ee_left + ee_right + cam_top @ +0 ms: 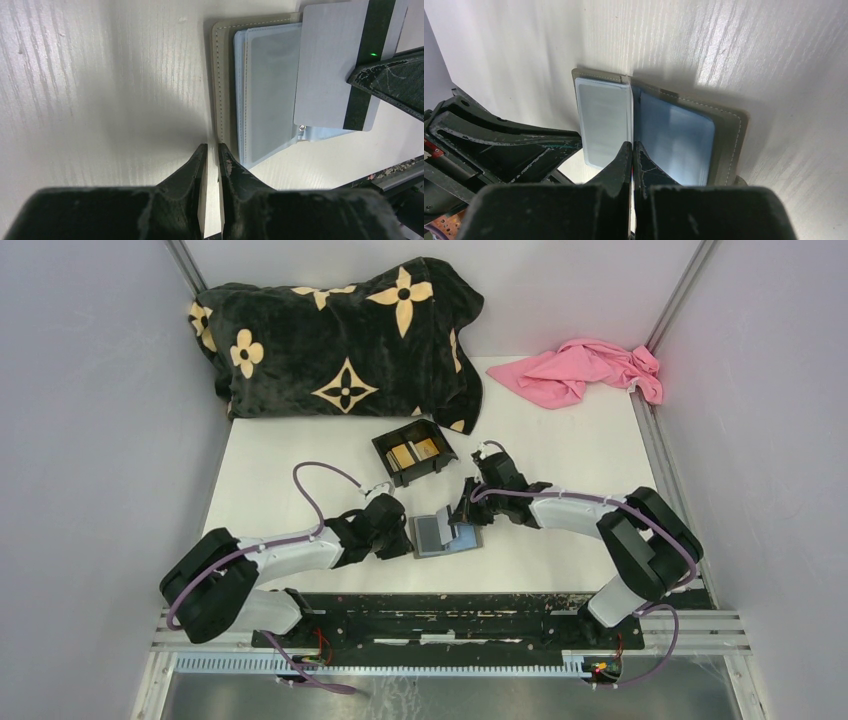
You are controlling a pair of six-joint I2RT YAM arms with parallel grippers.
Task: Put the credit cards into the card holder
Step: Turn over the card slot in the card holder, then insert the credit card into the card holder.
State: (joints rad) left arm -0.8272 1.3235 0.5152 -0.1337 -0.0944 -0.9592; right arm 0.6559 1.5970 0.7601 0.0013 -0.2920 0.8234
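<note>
Table [560, 460] carrying open holder [432, 533] near the arms. L pincer [211, 150] sitting narrow at holder edge, grip unclear. R pincer [631, 150] pinching grey card [325, 65] over the slots. Risk: card snagging sleeve lip and holder sliding if L isn't gripping.

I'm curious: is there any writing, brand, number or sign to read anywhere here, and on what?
No text can be read anywhere.
Card in the right gripper: plain grey face with a black stripe, no print.
Blanket: flower motifs only, no letters.
Cards in the box: too small to read.
</note>
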